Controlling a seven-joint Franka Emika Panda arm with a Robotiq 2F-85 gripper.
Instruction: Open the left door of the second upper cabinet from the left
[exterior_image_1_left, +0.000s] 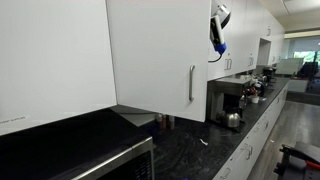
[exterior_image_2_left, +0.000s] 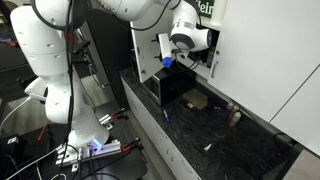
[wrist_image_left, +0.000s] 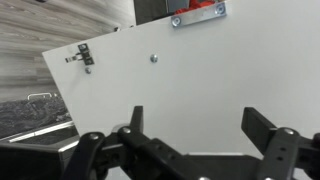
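Observation:
The left door (exterior_image_1_left: 150, 55) is a glossy white panel. It stands swung out from the second upper cabinet, with its slim silver handle (exterior_image_1_left: 192, 83) near its lower corner. My gripper (exterior_image_1_left: 218, 30) is up by the door's free edge, behind the panel, and also shows in an exterior view (exterior_image_2_left: 188, 48). In the wrist view the jaws (wrist_image_left: 198, 118) are open and empty. They face the door's bare inner face (wrist_image_left: 200, 75), which carries a hinge plate (wrist_image_left: 80, 55) and a screw (wrist_image_left: 153, 57). The twin door is shut.
A black speckled countertop (exterior_image_1_left: 190, 150) runs below, with a microwave (exterior_image_1_left: 110, 165), a coffee machine (exterior_image_1_left: 228, 98) and a kettle (exterior_image_1_left: 232, 120). More white cabinets continue down the row. A black appliance (exterior_image_2_left: 175, 85) sits on the counter (exterior_image_2_left: 220, 135) under my arm.

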